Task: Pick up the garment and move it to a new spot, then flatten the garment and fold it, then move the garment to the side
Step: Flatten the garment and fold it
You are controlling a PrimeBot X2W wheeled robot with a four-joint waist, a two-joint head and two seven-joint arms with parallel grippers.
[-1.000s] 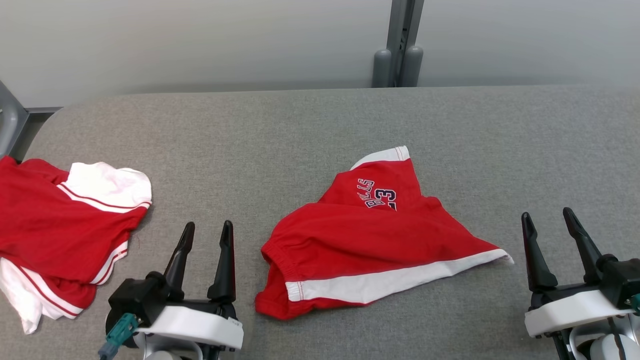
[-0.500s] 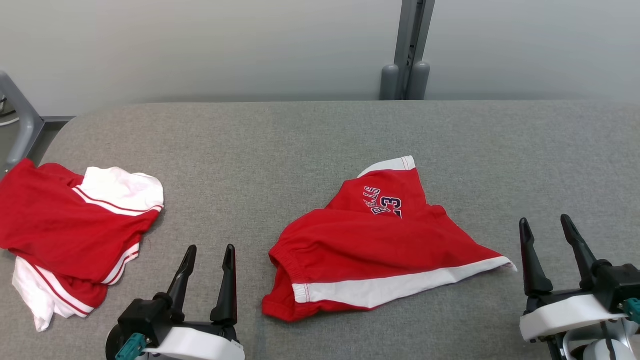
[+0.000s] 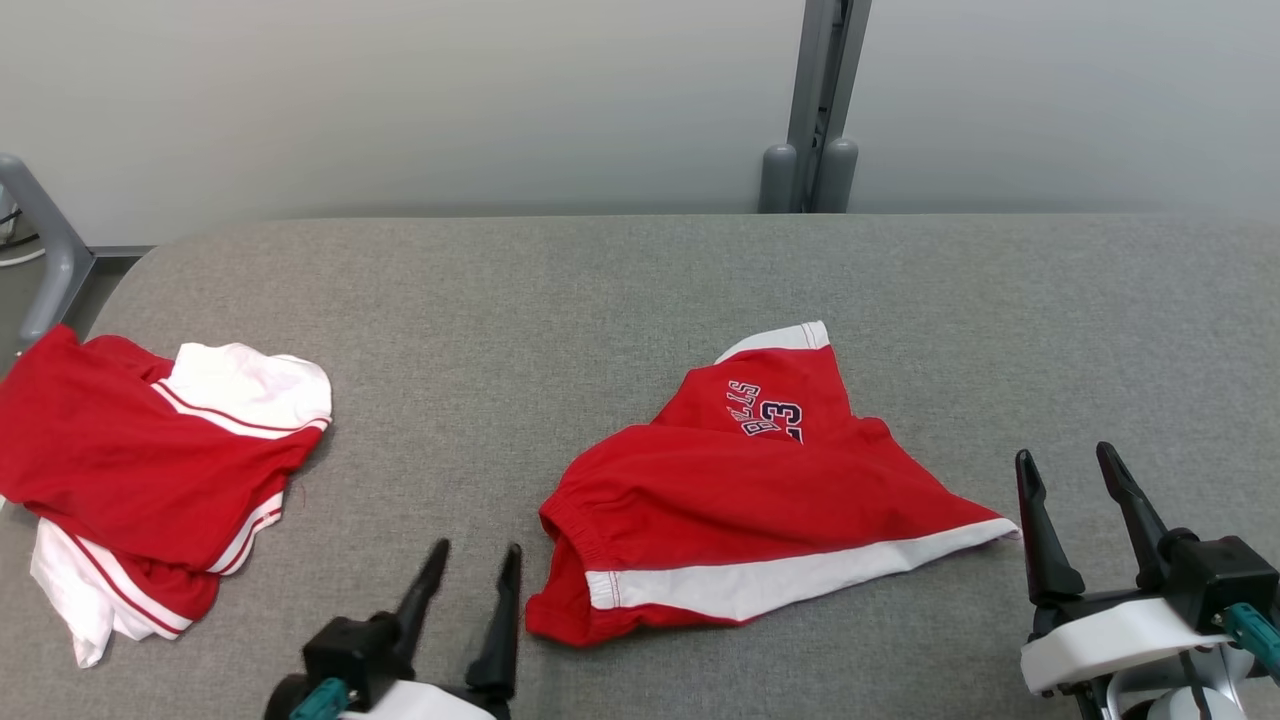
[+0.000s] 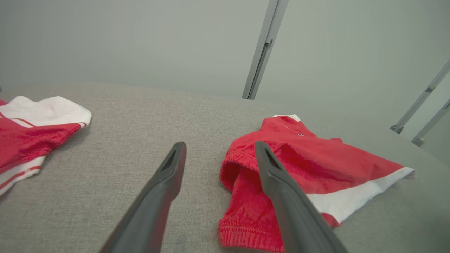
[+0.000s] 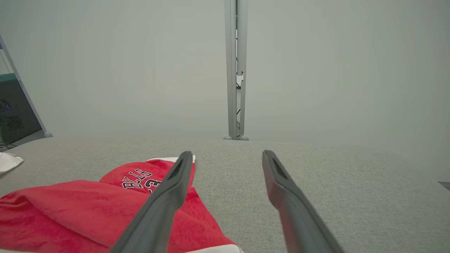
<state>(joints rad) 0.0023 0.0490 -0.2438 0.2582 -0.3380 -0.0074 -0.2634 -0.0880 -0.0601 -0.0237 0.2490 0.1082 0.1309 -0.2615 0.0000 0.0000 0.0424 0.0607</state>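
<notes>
I judge this to be the very start of the pick-up. My left hand (image 3: 477,548) and right hand (image 3: 1063,454) are both empty and low over the tabletop (image 3: 500,290), one on each side of the garment (image 3: 740,490), and nothing is lifted yet. Next I need to bring each hand in over an edge of the cloth, press down until the fingers catch fabric rather than the grey cover, close, and raise both sides together so the piece does not drag or bunch. The left hand's fingers are spread apart and touch nothing that I can make out. Their tips sit just beside the elastic waistband (image 4: 235,160), which gapes open toward them. The right hand is equally released, its fingers parted, just beside the white-trimmed hem corner (image 3: 1000,527) but not on it. The garment is a pair of red shorts with a white band and dark lettering, lying rumpled near the middle of the tabletop with one leg folded up toward the far edge. A second red and white garment (image 3: 130,480) is heaped well apart at the left end. A grey post (image 3: 822,100) stands behind the tabletop.
</notes>
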